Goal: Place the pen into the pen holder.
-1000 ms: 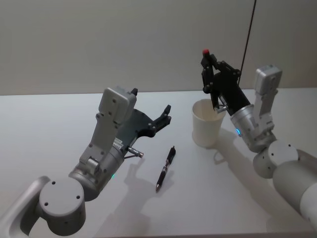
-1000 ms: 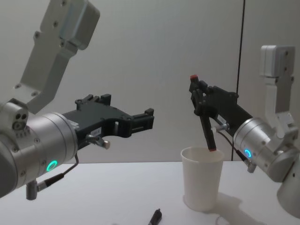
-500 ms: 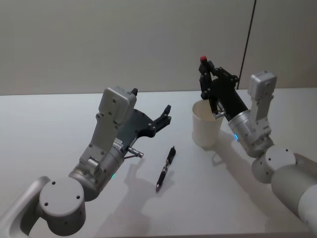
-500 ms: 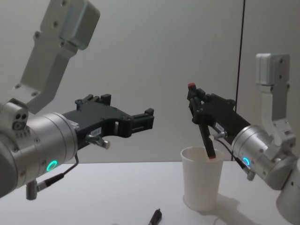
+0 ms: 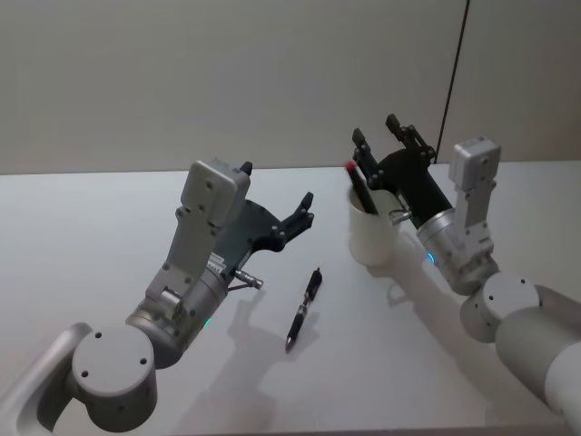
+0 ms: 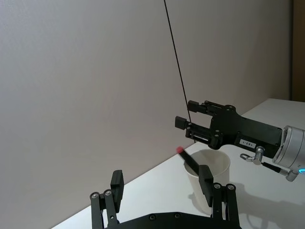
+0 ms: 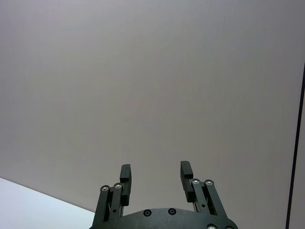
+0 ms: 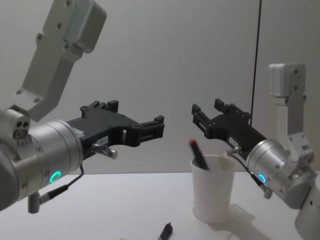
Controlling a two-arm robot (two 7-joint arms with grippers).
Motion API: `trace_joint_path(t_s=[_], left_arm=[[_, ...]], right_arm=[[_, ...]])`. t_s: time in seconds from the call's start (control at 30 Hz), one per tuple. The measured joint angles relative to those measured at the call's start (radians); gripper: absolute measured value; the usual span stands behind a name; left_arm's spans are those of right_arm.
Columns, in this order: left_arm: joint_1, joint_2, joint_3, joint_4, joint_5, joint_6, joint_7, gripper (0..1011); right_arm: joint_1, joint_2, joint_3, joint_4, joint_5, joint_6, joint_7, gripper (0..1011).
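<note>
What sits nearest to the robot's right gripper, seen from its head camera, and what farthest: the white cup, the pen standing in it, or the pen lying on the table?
From the right gripper, jaws open:
1. Red-tipped pen, leaning in the white cup, just below the gripper.
2. The white cup itself, beneath it.
3. Black pen, lying on the table, toward the robot's left.

Pen holder (image 5: 372, 243): matt white paper, smooth wall. Red-tipped pen (image 5: 360, 189): black plastic. Second pen (image 5: 304, 309): glossy black plastic. Table (image 5: 91, 227): smooth, matt white. Left gripper (image 5: 303, 211) and right gripper (image 5: 377, 133): matt black. Wrist housings (image 5: 186, 304): satin silver metal.
</note>
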Motion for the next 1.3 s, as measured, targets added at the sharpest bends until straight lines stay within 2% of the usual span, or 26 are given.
trace_joint_path(t_s=[0.03,0.13,0.17,0.33,0.5,0.7,0.97,1.13,1.2,1.27,1.3], left_arm=[[0.0,0.0,0.0,0.0,0.0,0.0,0.0,1000],[0.0,0.0,0.0,0.0,0.0,0.0,0.0,1000],[0.0,0.0,0.0,0.0,0.0,0.0,0.0,1000],[0.0,0.0,0.0,0.0,0.0,0.0,0.0,1000],[0.0,0.0,0.0,0.0,0.0,0.0,0.0,1000],[0.0,0.0,0.0,0.0,0.0,0.0,0.0,1000],[0.0,0.0,0.0,0.0,0.0,0.0,0.0,1000],[0.0,0.0,0.0,0.0,0.0,0.0,0.0,1000],[0.0,0.0,0.0,0.0,0.0,0.0,0.0,1000],[0.0,0.0,0.0,0.0,0.0,0.0,0.0,1000],[0.0,0.0,0.0,0.0,0.0,0.0,0.0,1000]], right_arm=[[0.0,0.0,0.0,0.0,-0.003,0.001,-0.003,583],[-0.001,0.001,0.001,0.001,-0.008,0.002,-0.009,727],[-0.001,0.001,0.001,0.001,-0.009,0.002,-0.009,733],[0.0,0.003,0.008,0.002,-0.013,0.004,-0.012,908],[0.003,0.007,0.02,0.002,-0.015,0.012,-0.013,1002],[0.011,0.014,0.035,0.0,-0.015,0.036,-0.011,1001],[0.023,0.034,0.064,-0.023,-0.017,0.118,0.003,1001],[0.001,0.059,0.088,-0.102,-0.024,0.198,0.011,1002],[-0.047,0.078,0.104,-0.209,-0.033,0.282,0.01,1002],[-0.074,0.089,0.112,-0.267,-0.037,0.322,0.01,1001],[-0.104,0.101,0.122,-0.332,-0.042,0.36,0.009,1002]])
